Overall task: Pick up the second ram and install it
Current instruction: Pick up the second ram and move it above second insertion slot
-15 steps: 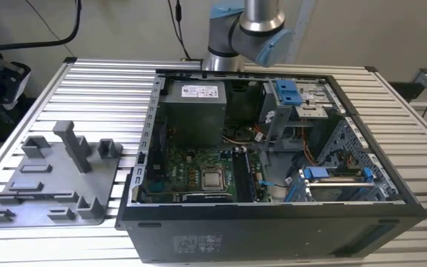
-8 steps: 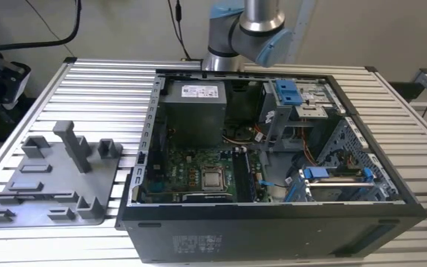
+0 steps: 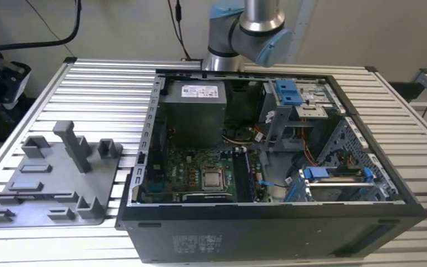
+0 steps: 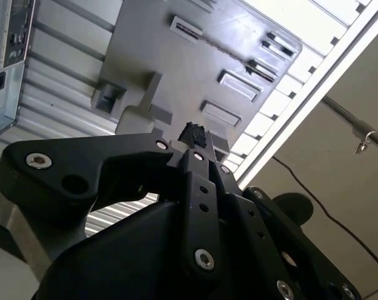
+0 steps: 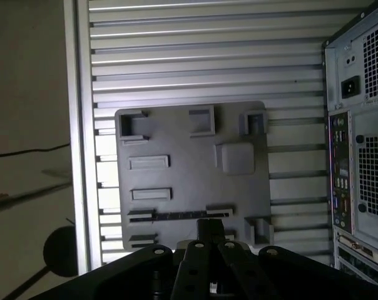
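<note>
The second ram point(image 5: 176, 215) is a thin dark strip standing on edge between two low holders of the grey plastic tray point(image 5: 189, 169). In the second wrist view it appears as a dark line point(image 4: 233, 51) across the tray point(image 4: 151, 56). My gripper point(image 5: 211, 230) hangs well above the tray, roughly over the ram's end, with its black fingertips point(image 4: 192, 133) pressed together and nothing between them. In the exterior view the tray point(image 3: 102, 183) lies at the left of the open computer case point(image 3: 273, 239), and dark memory slots point(image 3: 243, 175) run beside the processor socket point(image 3: 212, 179).
The robot arm's elbow point(image 3: 247, 28) stands behind the case. Inside the case are a power supply point(image 3: 191, 111), blue-latched drive bays point(image 3: 291, 94) and cables. The tray carries a tall upright block point(image 3: 73, 144). The slatted aluminium table point(image 3: 109, 89) ends just beyond the tray point(image 5: 82, 187).
</note>
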You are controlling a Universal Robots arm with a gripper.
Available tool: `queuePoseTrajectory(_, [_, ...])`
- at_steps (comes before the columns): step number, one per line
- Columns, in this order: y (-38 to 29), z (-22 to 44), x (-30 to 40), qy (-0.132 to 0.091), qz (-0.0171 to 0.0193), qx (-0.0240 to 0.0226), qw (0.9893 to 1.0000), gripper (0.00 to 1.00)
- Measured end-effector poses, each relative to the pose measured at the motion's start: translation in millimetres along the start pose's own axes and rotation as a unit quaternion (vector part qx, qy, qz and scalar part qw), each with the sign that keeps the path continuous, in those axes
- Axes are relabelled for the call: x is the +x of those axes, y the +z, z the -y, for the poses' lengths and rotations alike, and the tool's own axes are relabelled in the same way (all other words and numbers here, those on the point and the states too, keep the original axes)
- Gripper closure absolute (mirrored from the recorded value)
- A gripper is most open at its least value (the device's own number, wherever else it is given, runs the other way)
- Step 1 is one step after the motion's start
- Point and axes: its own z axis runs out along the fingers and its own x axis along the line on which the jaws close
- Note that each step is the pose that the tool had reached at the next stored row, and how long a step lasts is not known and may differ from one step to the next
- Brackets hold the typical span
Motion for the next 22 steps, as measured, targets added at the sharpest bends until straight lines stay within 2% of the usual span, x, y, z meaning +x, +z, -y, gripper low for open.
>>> queuePoseTrajectory(13, [0.0,0.0,0.0,0.0,-0.0002,-0.0026,1.0,0.89])
queuePoseTrajectory(22, [0.0,0.0,0.0,-0.015,-0.0011,-0.0028,0.9999,0.89])
